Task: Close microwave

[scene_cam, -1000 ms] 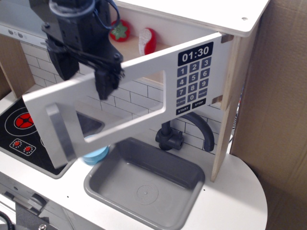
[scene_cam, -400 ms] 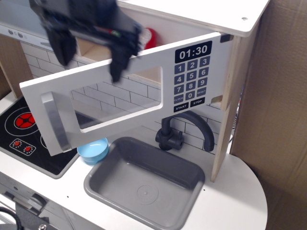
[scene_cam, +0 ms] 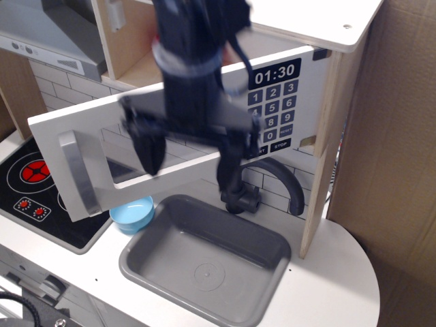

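Observation:
The microwave (scene_cam: 327, 102) is a pale wood box on the upper shelf. Its white door (scene_cam: 61, 129) stands open, swung out to the left over the counter. The grey bar handle (scene_cam: 76, 175) is at the door's free left end, and the black keypad (scene_cam: 275, 107) is at the hinged right end. My gripper (scene_cam: 191, 158) hangs in front of the door's window, fingers pointing down, open wide and empty. One finger (scene_cam: 150, 149) is left of the window's middle. The arm is motion-blurred and hides the microwave's inside.
A grey sink (scene_cam: 204, 262) with a dark faucet (scene_cam: 286, 184) lies below the door. A blue bowl (scene_cam: 133, 214) sits left of the sink. A black stove top (scene_cam: 30, 184) and a grey range hood (scene_cam: 41, 34) are at left. A cardboard wall (scene_cam: 398, 150) stands at right.
My gripper has moved from above the door's left part to the right and down, in front of the window. The door swung slightly at first, then held still.

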You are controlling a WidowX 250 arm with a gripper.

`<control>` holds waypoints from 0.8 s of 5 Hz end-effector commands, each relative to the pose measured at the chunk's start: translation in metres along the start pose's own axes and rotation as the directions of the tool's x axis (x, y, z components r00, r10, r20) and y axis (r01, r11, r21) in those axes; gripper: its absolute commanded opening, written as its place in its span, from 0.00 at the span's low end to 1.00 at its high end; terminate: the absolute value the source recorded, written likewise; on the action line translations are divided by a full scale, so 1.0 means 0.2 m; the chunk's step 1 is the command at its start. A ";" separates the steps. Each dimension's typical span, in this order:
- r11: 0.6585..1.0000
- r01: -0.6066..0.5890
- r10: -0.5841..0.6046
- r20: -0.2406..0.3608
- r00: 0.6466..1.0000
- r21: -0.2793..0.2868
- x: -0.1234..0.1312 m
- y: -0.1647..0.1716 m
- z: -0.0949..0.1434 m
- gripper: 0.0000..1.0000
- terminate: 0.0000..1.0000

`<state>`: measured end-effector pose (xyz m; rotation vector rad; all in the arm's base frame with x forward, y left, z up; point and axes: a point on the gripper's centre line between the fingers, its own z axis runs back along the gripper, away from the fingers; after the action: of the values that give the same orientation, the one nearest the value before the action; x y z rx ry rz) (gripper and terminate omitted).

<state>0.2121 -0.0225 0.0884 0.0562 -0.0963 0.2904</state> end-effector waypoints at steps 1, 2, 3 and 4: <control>0.999 0.000 -0.004 0.098 0.995 0.039 0.18 0.09 -0.12 1.00 0.00; 0.995 -0.011 -0.006 0.164 0.986 0.102 0.29 0.17 -0.13 1.00 0.00; 0.989 -0.020 -0.015 0.232 0.973 0.146 0.38 0.24 -0.14 1.00 0.00; 0.987 0.003 -0.052 0.309 0.950 0.158 0.47 0.30 -0.16 1.00 0.00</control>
<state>0.2777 0.0615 0.0491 0.2617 -0.3429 0.2422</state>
